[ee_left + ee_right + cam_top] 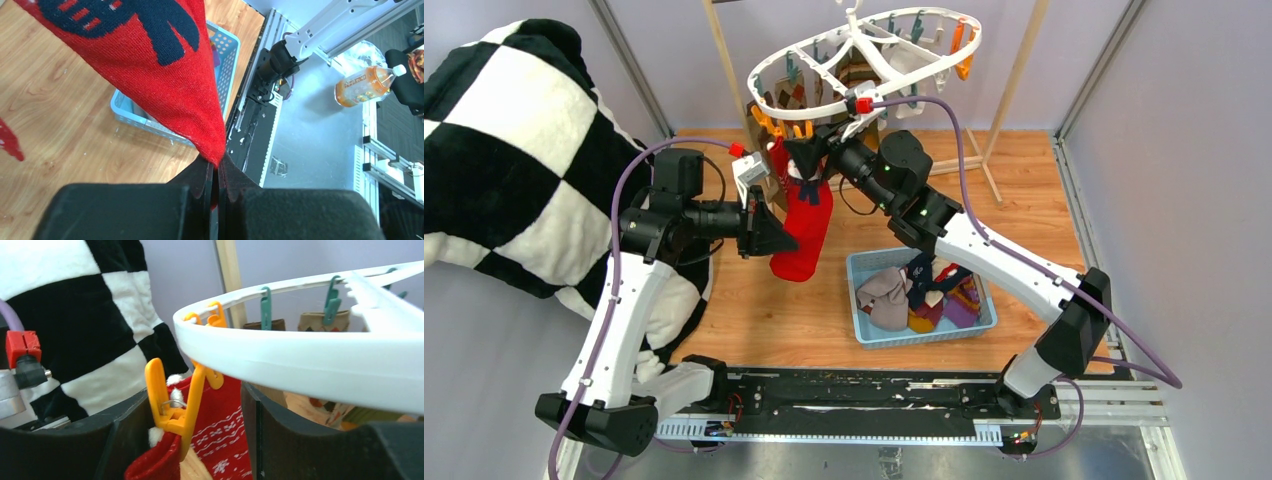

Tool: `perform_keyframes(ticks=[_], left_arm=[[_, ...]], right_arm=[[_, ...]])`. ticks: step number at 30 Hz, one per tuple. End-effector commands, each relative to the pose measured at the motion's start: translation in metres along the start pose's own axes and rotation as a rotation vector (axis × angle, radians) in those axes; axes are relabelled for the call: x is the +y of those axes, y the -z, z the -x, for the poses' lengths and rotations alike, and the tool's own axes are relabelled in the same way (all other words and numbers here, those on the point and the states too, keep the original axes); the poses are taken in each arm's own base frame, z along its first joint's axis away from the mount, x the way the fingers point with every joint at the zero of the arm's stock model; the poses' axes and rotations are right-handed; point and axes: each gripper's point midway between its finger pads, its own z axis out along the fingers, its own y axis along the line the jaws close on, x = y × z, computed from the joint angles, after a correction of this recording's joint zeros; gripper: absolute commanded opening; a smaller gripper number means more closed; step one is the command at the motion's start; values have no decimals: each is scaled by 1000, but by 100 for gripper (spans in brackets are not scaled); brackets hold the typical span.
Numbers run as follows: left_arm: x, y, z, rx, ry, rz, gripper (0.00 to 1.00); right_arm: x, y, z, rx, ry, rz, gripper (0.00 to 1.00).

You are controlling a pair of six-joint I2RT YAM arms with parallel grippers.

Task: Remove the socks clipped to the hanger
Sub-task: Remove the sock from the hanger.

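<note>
**Risking a Tipped Hanger [300, 360]**

Pinching the toe of a red sock [165, 75] with left jaws pressed together, straddling its orange clip [172, 407] on the hanger's near rim with right jaws spread. Pulling before that clip opens: likely to stretch the sock, tilt the hanger, miss the basket [929, 333].

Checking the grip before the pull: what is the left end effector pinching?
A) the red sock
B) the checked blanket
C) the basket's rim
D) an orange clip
A: in the left wrist view, the left end effector is closed on a pinch of the red sock, whose fabric tapers into the shut jaws.
</note>
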Motion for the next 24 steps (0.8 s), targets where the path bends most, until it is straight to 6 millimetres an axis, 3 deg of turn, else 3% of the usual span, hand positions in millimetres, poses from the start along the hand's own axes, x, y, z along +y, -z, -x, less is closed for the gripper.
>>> perform_keyframes(ticks=[1,17,20,24], left_arm=[[-2,0,-2,5,1,14,0],[4,0,-5,15,2,53,0],[4,1,-5,14,1,56,0],[5,1,-6,15,-1,64,0]], right_arm=[[-6,-1,34,-109,21,-75,62],[1,5,55,-179,-12,-46,62],[5,4,57,-173,-21,-27,49],[11,4,59,-166,-24,10,21]])
